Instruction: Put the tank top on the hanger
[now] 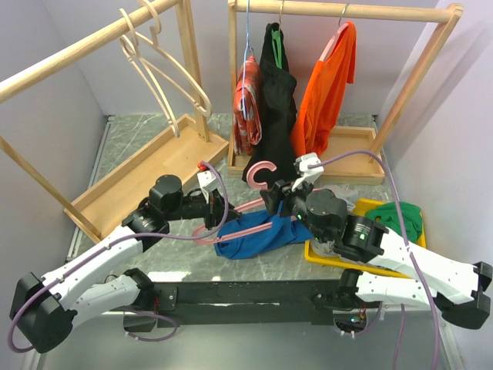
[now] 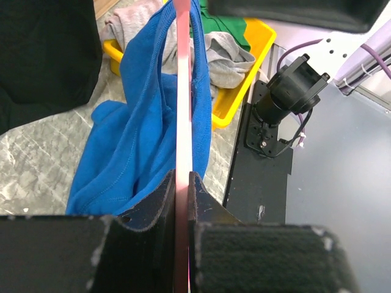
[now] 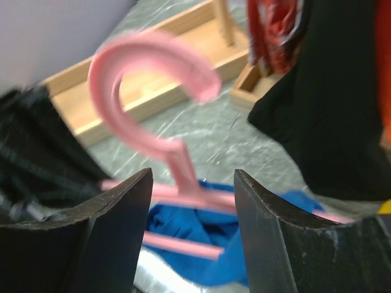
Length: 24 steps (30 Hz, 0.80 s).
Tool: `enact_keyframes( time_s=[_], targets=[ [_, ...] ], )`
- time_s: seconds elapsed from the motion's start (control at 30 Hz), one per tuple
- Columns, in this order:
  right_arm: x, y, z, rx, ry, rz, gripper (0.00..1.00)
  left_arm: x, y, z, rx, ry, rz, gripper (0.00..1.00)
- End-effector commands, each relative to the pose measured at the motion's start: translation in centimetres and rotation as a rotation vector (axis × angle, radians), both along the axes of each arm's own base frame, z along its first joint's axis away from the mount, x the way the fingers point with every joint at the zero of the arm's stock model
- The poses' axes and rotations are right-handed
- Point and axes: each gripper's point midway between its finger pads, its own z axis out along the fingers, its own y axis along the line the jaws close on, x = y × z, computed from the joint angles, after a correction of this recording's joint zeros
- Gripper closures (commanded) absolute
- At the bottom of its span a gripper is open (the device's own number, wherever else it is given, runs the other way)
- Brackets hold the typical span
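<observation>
The pink hanger is held low over the table, hook pointing to the back. My left gripper is shut on its left end; in the left wrist view the pink bar runs straight out from between the shut jaws of the left gripper. The blue tank top hangs bunched from the hanger onto the table, with blue fabric on both sides of the bar. My right gripper is open by the hook's neck. In the right wrist view this gripper frames the hook and the tank top without touching them.
A yellow tray at the right holds a green garment and a grey one. A wooden rack at the back carries an orange shirt, a black garment and a red patterned one. The left rack holds cream hangers.
</observation>
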Motion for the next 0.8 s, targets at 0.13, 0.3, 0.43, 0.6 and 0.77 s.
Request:
enact_keyframes(
  time_s=[0.13, 0.3, 0.43, 0.6, 0.77],
  targets=[
    [1.9, -0.3, 3.3, 0.042, -0.073, -0.163, 0.37, -0.2, -1.4, 2.9, -0.053, -0.067, -0.006, 0.96],
    [1.8, -0.4, 2.0, 0.02, -0.057, -0.205, 0.38, 0.2, -2.4, 2.7, -0.035, -0.049, 0.012, 0.94],
    [1.5, -0.4, 1.1, 0.017, -0.054, -0.207, 0.38, 0.4, -2.8, 2.9, -0.036, -0.057, 0.031, 0.95],
    [1.7, -0.6, -0.4, -0.024, -0.044, -0.234, 0.38, 0.4, -3.1, 3.3, -0.047, -0.063, 0.039, 0.96],
    [1.6, -0.7, -1.4, -0.02, -0.035, -0.234, 0.38, 0.4, -3.3, 3.4, -0.046, -0.06, 0.036, 0.96]
  ],
)
